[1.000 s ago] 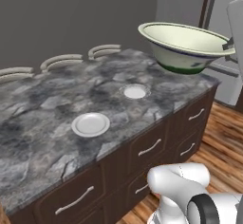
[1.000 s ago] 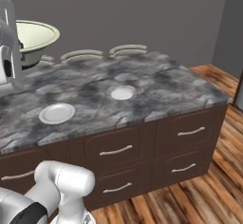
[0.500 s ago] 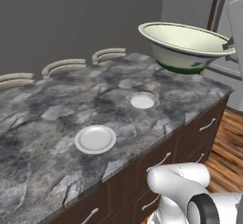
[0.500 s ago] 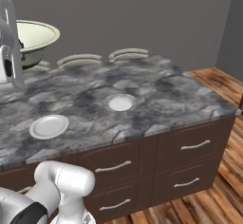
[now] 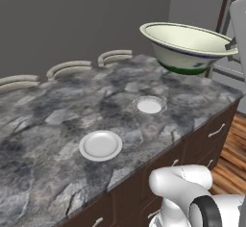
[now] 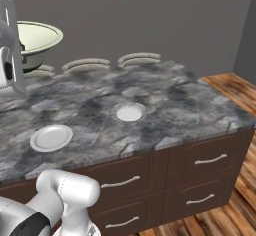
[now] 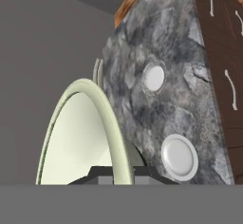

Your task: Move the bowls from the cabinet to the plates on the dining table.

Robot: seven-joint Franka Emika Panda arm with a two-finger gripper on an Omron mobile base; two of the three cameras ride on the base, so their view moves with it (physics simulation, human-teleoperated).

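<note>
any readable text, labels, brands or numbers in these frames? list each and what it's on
None: no words, numbers, brands or signs can be read.
Cream-and-green bowl: plain glaze, only a dark line below the rim.
Two white plates: blank.
Dining table: marbled stone pattern, no lettering; drawer fronts carry only off-white handles.
Wall and wood floor: unmarked.

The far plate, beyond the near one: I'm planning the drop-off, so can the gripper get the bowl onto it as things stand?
Probably yes. The gripper holds the green bowl by its rim, aloft over the dining table. The far plate lies bare, apart from the near plate, with nothing between.
</note>
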